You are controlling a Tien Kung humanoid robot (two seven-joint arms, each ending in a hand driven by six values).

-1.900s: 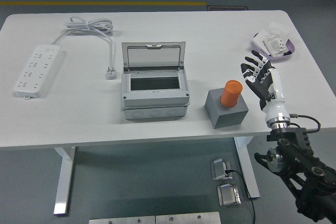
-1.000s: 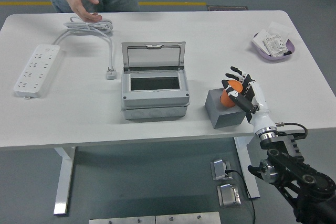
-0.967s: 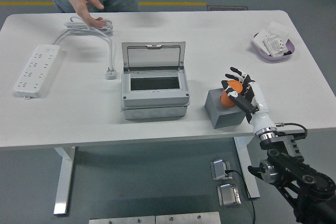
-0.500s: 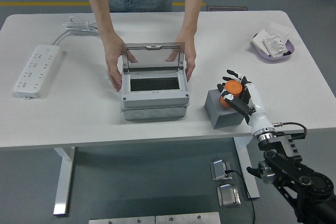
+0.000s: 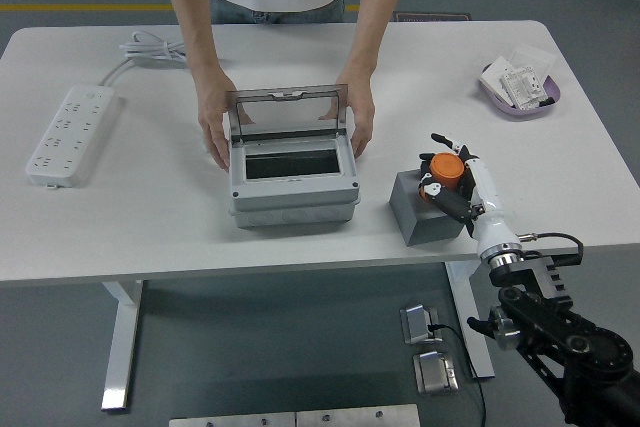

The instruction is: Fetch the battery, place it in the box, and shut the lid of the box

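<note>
A white power strip [image 5: 68, 134] lies at the table's [image 5: 150, 227] left; a purple dish [image 5: 521, 97] of packets sits far right.

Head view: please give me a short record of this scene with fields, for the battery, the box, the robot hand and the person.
battery: orange battery, upright on grey block
right hand: right hand curled around battery
box: grey box, lid open, standing up
person: hands at both sides of box
left hand: not in view
task: battery not yet in box

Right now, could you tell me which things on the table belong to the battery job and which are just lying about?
In the job: orange battery, grey holder block, grey box with open lid, right hand.
Lying about: power strip, purple dish of packets.
</note>
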